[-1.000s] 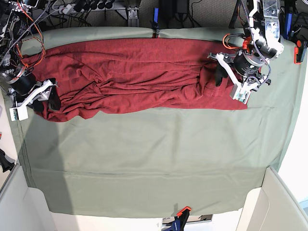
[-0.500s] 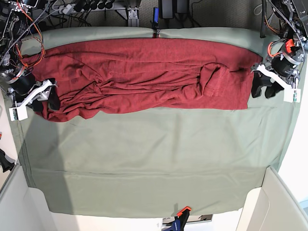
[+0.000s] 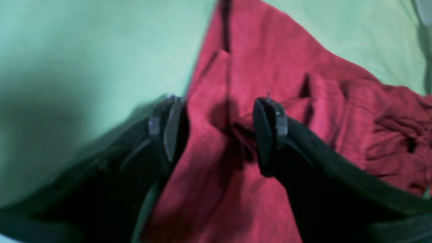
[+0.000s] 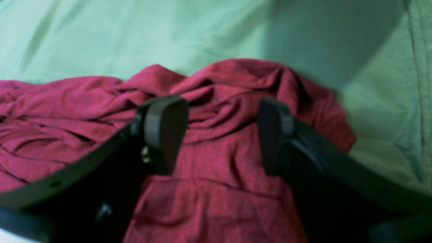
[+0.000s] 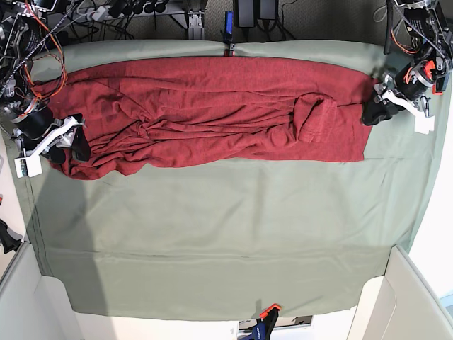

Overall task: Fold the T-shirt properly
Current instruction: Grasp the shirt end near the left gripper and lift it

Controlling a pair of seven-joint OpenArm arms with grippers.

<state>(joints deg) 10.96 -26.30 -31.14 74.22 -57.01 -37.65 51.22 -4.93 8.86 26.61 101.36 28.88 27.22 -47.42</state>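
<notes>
The dark red T-shirt (image 5: 212,106) lies stretched in a rumpled band across the far half of the table, with a folded-over lump near its right end. At that right edge my left gripper (image 5: 373,113) stands open. In the left wrist view its fingers (image 3: 270,131) straddle the shirt's edge (image 3: 270,50), and nothing is pinched between them. My right gripper (image 5: 71,145) is open at the shirt's left end. In the right wrist view it (image 4: 219,135) hangs just above bunched red cloth (image 4: 219,195).
A sage green cover (image 5: 226,234) drapes the whole table. A blue clamp (image 5: 228,25) holds it at the back edge and an orange-handled clamp (image 5: 267,315) at the front edge. Cables (image 5: 42,35) hang at the back left. White panels (image 5: 396,304) flank the front corners.
My left arm left the folded lump, swung right past the shirt's edge, then came back a little to that edge. The right arm has stayed still.
</notes>
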